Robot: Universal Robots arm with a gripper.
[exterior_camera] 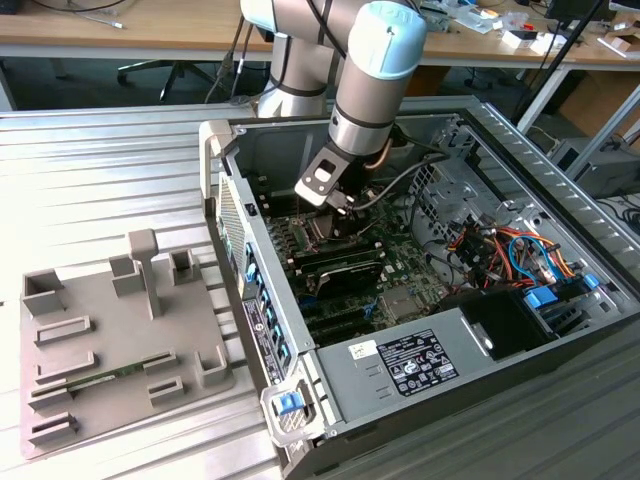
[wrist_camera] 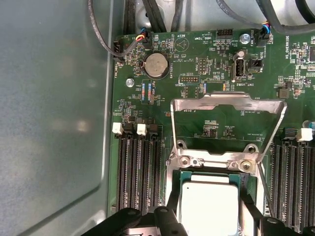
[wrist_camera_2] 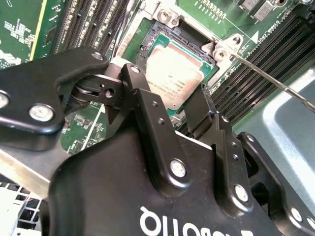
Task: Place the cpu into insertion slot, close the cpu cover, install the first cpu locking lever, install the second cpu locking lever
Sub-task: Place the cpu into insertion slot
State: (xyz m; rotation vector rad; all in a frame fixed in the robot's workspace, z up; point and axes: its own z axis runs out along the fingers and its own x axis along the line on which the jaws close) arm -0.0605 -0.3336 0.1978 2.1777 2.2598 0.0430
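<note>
A ribbed metal surface (exterior_camera: 110, 170) fills the foreground. At its near corner on the exterior view's left lies a grey fixture tray (exterior_camera: 110, 345) with upright posts and slots. Just beside the tray, running toward the far edge, stands an open computer case (exterior_camera: 250, 300). Beyond the surface's far edge run wooden desks (exterior_camera: 150, 30) with a chair base (exterior_camera: 165, 70) beneath. Inside the case a labelled power supply (exterior_camera: 415, 365) sits nearest, orange and blue cables (exterior_camera: 510, 250) bunch along the side at the exterior view's right, and the green motherboard (exterior_camera: 400, 290) lies on the case floor. The arm (exterior_camera: 370, 90) reaches down from the far side into the case and hides the socket in the exterior view. In the first wrist view the cpu (wrist_camera: 209, 201) lies in its socket between banks of black memory slots (wrist_camera: 138, 172), with the cpu cover (wrist_camera: 229, 102) swung up behind it. In the second wrist view a thin locking lever (wrist_camera_2: 275, 81) juts free from the socket's corner. The jaws are spread to the cpu's width, their black fingers (wrist_camera: 172, 216) against two opposite edges of the chip.
</note>
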